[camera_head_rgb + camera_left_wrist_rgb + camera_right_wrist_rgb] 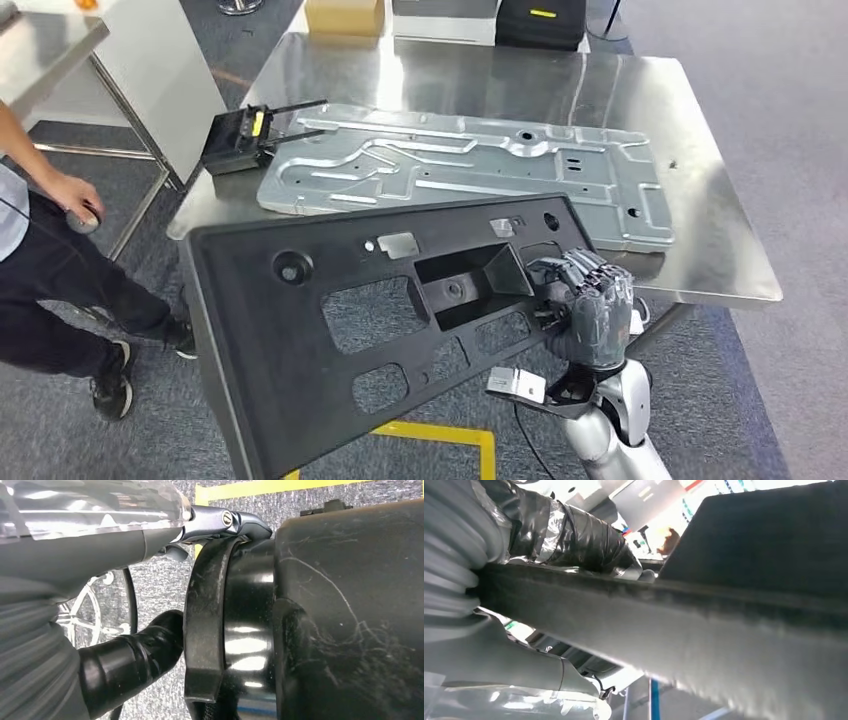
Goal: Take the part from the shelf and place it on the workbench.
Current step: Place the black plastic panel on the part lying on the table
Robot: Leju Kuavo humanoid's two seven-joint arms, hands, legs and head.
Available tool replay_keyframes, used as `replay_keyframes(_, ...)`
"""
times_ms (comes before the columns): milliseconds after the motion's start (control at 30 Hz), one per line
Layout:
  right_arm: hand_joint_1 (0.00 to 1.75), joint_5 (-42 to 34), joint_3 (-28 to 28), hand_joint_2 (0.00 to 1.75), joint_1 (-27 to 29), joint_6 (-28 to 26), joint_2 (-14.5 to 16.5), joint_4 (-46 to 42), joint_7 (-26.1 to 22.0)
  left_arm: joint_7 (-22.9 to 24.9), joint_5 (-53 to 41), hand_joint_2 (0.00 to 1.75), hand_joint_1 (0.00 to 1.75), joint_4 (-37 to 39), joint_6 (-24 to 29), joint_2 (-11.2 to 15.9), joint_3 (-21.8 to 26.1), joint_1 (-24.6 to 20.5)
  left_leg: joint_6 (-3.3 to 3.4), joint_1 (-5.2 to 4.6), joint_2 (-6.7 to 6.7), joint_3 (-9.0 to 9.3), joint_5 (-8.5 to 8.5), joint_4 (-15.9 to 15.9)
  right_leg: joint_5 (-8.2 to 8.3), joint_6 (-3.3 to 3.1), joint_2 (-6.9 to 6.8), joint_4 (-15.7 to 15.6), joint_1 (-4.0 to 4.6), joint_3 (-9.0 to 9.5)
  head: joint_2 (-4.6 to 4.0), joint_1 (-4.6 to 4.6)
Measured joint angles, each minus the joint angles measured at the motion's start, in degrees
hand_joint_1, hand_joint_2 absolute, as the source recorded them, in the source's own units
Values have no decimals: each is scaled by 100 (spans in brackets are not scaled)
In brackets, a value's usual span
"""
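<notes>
At six o'clock of the steel tabletop, partly out past its near edge, the large black plastic panel with cut-outs is carried tilted; fingers of the right hand are hooked into an opening, the left hand is pressed against its rim, probably for balance.

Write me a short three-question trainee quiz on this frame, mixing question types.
1. True or false: the black plastic panel already lies flat on the steel workbench.
2. Which lies flat on the workbench? A) a grey stamped metal sheet B) a red bucket C) a coiled hose
3. Fill in: the right robot hand grips the panel at a ____ in it.

Key: 1 false, it is held tilted in front of the bench, partly over the floor; 2 A; 3 cutout. The left robot hand does not grip the panel.
</notes>
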Motion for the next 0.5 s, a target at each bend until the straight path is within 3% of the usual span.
replay_keyframes(67, 175, -10, 1, 175, -3, -1, 0, -3, 2, 8, 0, 175, 0, -1, -3, -7, -3, -2, 69, 13, -9, 62, -20, -24, -86, 50, 0, 226, -10, -100, 0, 3)
replay_keyframes(100, 175, -13, 1, 175, -7, -1, -1, -7, 2, 13, 0, 175, 0, -1, -7, -10, -6, -3, 99, 18, -10, 97, -34, -32, -188, 75, -2, 486, -16, -244, 0, 4)
replay_keyframes(167, 175, -12, -3, 175, -7, -1, -2, -13, 1, 17, 0, 175, 0, -1, -14, -11, -13, -4, 138, 10, -9, 136, -77, -33, -432, 107, -3, 1218, -18, -705, 0, 6)
replay_keyframes(200, 175, -11, -5, 175, -3, -1, -2, -14, 2, 18, 0, 175, 0, -1, -16, -12, -17, -5, 148, 4, -14, 159, -105, -31, -486, 104, -3, 1511, -15, -938, 0, 6)
replay_keyframes(233, 175, -8, -8, 175, -1, -1, -2, -14, 8, 18, 0, 175, 0, -1, -18, -12, -20, -6, 151, -1, -21, 194, -138, -31, -438, 90, -3, 1635, -10, -1094, 0, 6)
replay_keyframes(267, 175, 2, -11, 175, -3, -1, -2, -13, 20, 19, 0, 175, 0, -1, -20, -13, -23, -7, 149, -7, -30, 245, -178, -32, -274, 63, -2, 1548, -1, -1143, 0, 6)
replay_keyframes(333, 175, 40, -31, 175, -25, -1, -2, -12, 60, 21, 0, 175, 0, -1, -26, -19, -30, -10, 137, -17, -43, 375, -276, -41, 275, -35, -3, 851, 44, -959, 0, 7)
replay_keyframes(367, 175, 61, -48, 175, -49, -1, -3, -4, 87, 21, 0, 175, 0, 0, -32, -26, -36, -13, 125, -23, -46, 433, -322, -47, 453, -88, -7, 524, 79, -852, 0, 4)
replay_keyframes(400, 175, 76, -69, 175, -86, 0, -3, 6, 115, 20, 0, 175, 0, 0, -40, -32, -43, -17, 104, -23, -46, 463, -362, -61, 549, -135, -6, 254, 112, -758, 1, 8)
replay_keyframes(500, 175, 94, -138, 175, -193, 0, -11, 59, 185, 16, 0, 175, 0, -1, -63, -34, -61, -30, 21, -45, -37, 560, -373, -88, 511, -195, 4, -11, 122, -611, 1, 0)
